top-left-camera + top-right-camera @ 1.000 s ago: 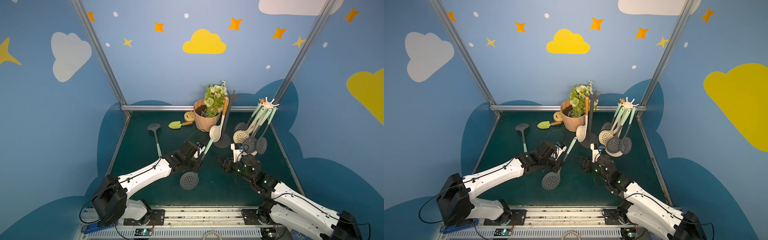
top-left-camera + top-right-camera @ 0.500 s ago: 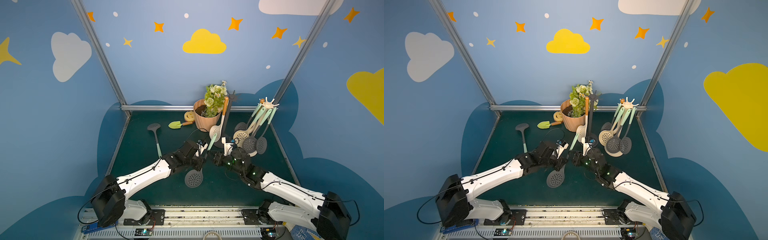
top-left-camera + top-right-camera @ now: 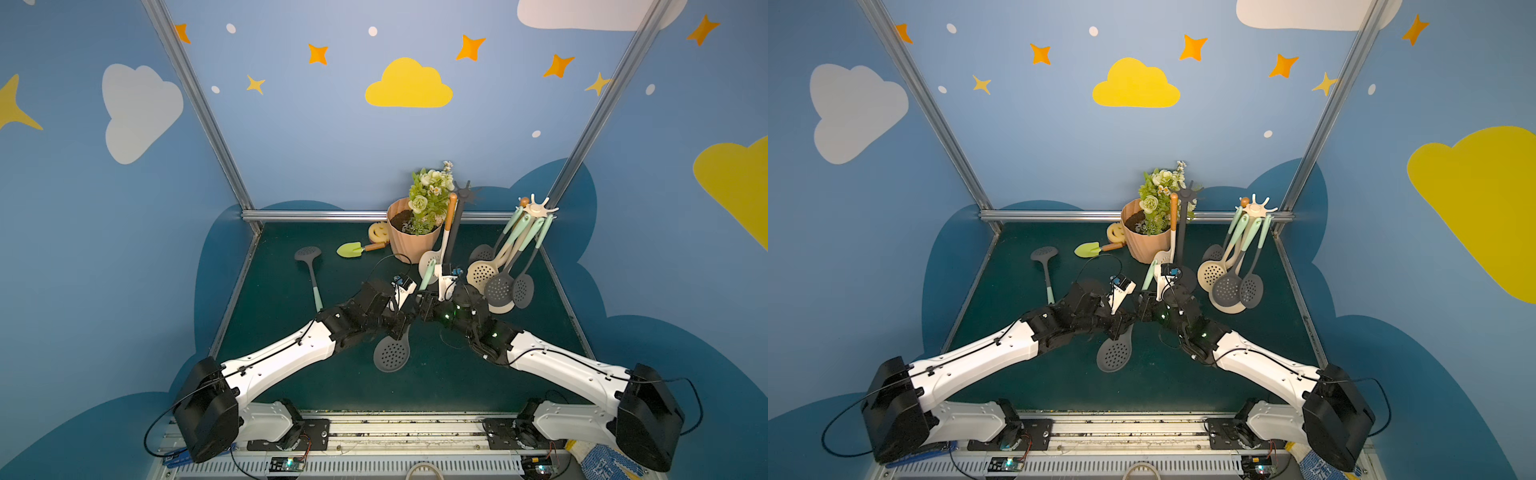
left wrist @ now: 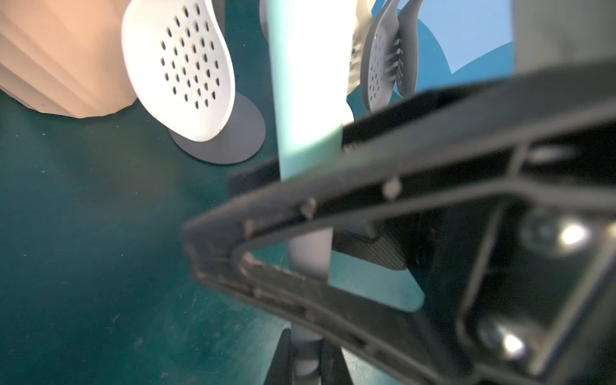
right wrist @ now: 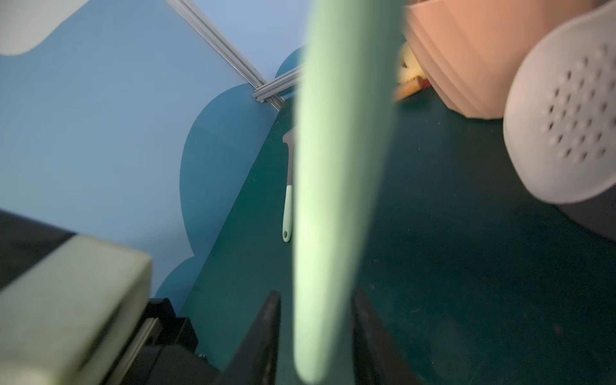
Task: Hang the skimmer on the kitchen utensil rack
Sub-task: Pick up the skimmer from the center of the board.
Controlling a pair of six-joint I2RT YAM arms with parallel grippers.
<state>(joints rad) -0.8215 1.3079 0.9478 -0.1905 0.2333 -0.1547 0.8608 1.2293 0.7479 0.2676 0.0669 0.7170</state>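
tightly shut, left tool [image 3: 409,318], on the grey shaft of the skimmer [image 3: 390,353]; grey perforated head lowest, over the middle of the bench [image 3: 282,365], handle tilted up toward the far edge. right tool [image 5: 315,296] straddling the mint handle nearer its end, fingers [image 5: 266,333] either side; pressing or not, cannot tell. just beyond, dark rack [image 3: 457,232] with one cream skimmer [image 3: 428,262]; second rack [image 3: 536,208], hung with utensils, at the far right corner.
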